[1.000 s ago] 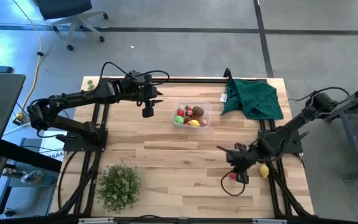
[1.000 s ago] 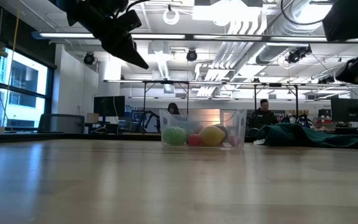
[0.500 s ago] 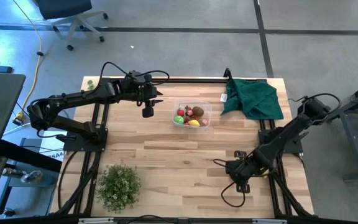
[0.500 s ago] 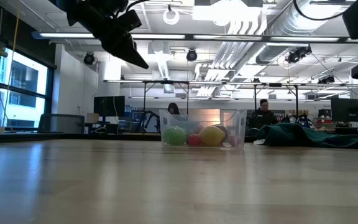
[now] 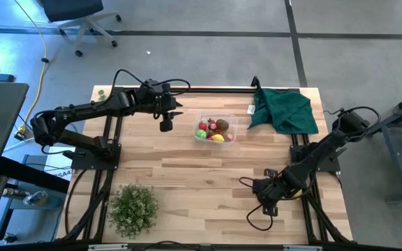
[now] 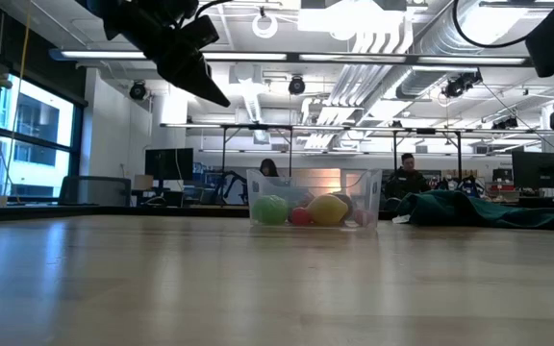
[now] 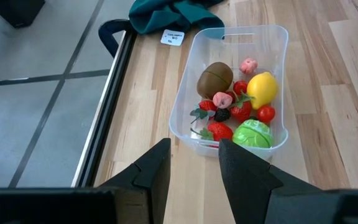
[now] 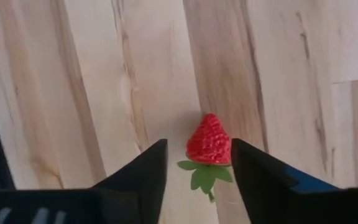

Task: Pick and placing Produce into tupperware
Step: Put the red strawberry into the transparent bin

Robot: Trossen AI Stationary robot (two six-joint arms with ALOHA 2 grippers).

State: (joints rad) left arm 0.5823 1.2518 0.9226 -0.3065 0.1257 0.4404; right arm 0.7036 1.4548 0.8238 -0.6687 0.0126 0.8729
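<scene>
Produce is mostly home already: the clear tupperware (image 5: 216, 130) sits toward the far middle of the table (image 5: 187, 174), holding a brown kiwi (image 7: 214, 79), a yellow lemon (image 7: 261, 89), a green ball (image 7: 252, 134) and a scatter of small red fruits; one strawberry (image 8: 209, 141) lies out on the bare wood near the table's right front, well apart from the tub, and that is plainly the piece being gone after.

Right gripper (image 8: 196, 163) hangs low over that berry, arm stretched in from the right edge so the wrist looks straight down on it; its fingers (image 8: 143, 168) stand parted with nothing between them, and the strawberry lies just ahead of the gap, closer to one finger than the other, its leafy stalk end pointing back toward the jaws; I cannot tell whether either tip touches it, but it is not yet straddled or pinched; to my eye the hand wants to ease forward a touch before closing.

Left gripper (image 5: 166, 125) waits raised beside the tub on its left, clear of the rim, presumably parked there to leave the way open; its fingers (image 7: 153, 169) are a little apart and empty, with the tub lying beyond them in the wrist view.
</scene>
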